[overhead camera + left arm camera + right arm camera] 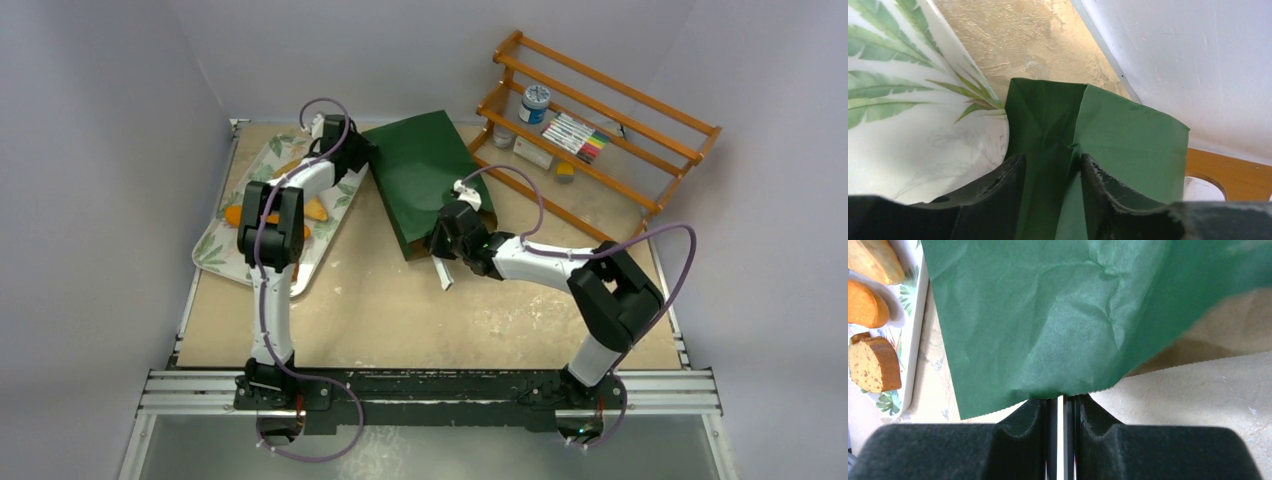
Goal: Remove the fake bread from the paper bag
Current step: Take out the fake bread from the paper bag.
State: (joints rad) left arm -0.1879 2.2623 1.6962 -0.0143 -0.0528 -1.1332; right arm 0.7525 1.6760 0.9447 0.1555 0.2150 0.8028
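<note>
Two holds suit this light, floppy paper bag (420,175) lying flat beside the tray (222,252): your right jaws clamp its mouth rim, your left jaws stand apart around its bottom fold.

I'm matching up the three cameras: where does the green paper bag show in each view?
Top external: paper bag lies upper centre, on the table.
Left wrist: paper bag fills the lower centre, running to the right.
Right wrist: paper bag covers the upper part of the picture.
Shared landmark: leaf-print tray, left of the bag in every view.
</note>
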